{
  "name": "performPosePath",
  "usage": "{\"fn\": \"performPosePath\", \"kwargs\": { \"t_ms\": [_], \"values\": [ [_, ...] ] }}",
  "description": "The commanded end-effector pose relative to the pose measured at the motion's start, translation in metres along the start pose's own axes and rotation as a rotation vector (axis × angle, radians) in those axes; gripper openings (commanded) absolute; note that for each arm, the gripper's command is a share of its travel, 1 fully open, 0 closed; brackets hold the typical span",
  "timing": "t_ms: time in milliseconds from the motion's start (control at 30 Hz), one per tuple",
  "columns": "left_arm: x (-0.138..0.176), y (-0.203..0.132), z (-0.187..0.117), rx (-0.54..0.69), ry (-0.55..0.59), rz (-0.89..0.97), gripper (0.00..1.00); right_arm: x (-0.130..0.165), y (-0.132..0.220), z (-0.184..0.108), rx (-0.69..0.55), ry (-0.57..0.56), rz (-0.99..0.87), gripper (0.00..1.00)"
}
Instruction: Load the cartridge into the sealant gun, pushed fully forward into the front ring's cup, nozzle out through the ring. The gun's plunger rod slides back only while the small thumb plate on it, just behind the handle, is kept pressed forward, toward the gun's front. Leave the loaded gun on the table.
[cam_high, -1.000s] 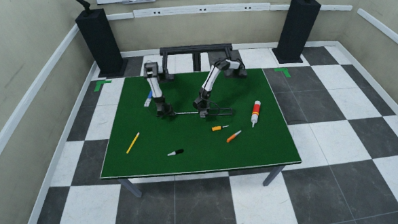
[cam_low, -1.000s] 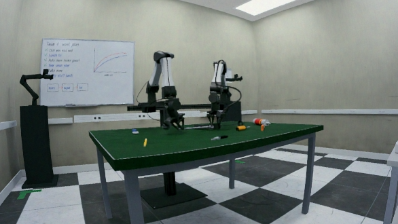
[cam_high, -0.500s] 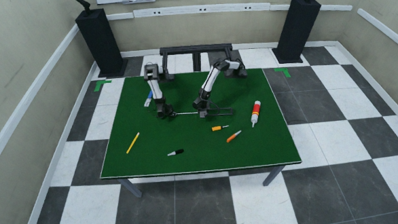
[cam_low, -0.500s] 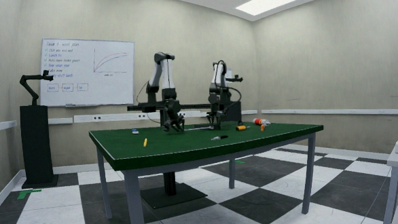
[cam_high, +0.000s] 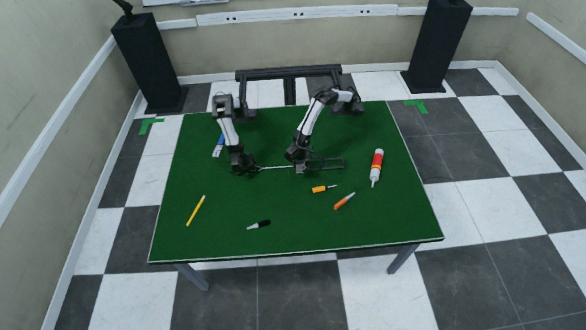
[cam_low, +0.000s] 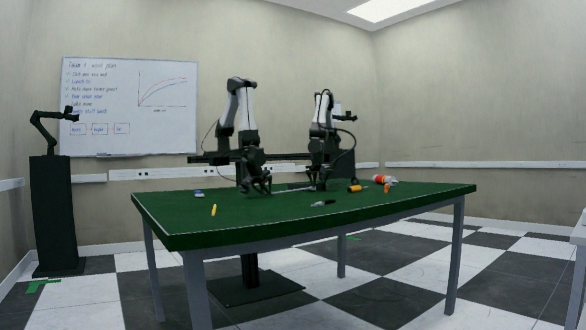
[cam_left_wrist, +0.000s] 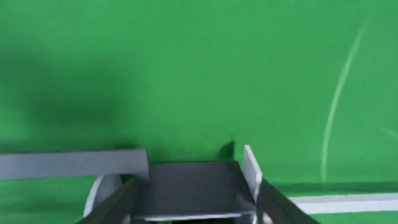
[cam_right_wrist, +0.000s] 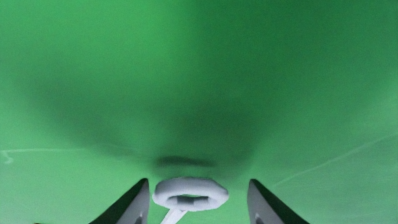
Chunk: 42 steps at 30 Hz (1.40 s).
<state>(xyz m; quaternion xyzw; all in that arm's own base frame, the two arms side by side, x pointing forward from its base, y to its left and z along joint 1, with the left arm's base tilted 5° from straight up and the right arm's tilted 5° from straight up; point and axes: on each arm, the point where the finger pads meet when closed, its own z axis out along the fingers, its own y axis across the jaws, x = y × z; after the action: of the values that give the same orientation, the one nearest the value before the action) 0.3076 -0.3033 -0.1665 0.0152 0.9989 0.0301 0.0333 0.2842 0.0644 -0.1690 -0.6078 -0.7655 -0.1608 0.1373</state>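
Gripping the sealant gun's handle (cam_left_wrist: 195, 187) is the left claw (cam_high: 299, 169) (cam_low: 316, 187) (cam_left_wrist: 196, 187); the right claw (cam_high: 256, 169) (cam_low: 268, 191) (cam_right_wrist: 198, 188) stands half-wide around the pull ring (cam_right_wrist: 217, 194).

So the only writing I can make out is on the big white rectangular whiteboard with a thin grey frame (cam_high: 185, 2) (cam_low: 165, 125) on the wall: the heading seems to end in "plan", and the blue second line of the list looks like it starts with "Lunch". Four of the list lines have green check marks in front, but the rest of the list, the three box labels and the graph's caption are too blurry to read, sorry.
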Motion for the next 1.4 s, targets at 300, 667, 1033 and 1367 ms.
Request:
{"fn": "performPosePath", "kwargs": {
  "t_ms": [300,667,1033,1367],
  "values": [
    [-0.006,-0.012,-0.027,0.037,-0.017,0.018,0.01,0.025,0.001,-0.046,0.005,0.003,0.006,0.51],
    [-0.006,-0.012,-0.027,0.037,-0.017,0.018,0.01,0.021,-0.004,-0.035,0.004,0.003,0.0,0.51],
    [-0.01,-0.005,-0.021,0.017,-0.026,0.007,0.76,0.02,-0.001,-0.034,0.008,0.004,0.001,0.51],
    [0.002,-0.004,-0.039,0.007,-0.005,0.013,0.76,0.02,-0.001,-0.035,0.006,0.003,0.0,0.51]
  ]
}}
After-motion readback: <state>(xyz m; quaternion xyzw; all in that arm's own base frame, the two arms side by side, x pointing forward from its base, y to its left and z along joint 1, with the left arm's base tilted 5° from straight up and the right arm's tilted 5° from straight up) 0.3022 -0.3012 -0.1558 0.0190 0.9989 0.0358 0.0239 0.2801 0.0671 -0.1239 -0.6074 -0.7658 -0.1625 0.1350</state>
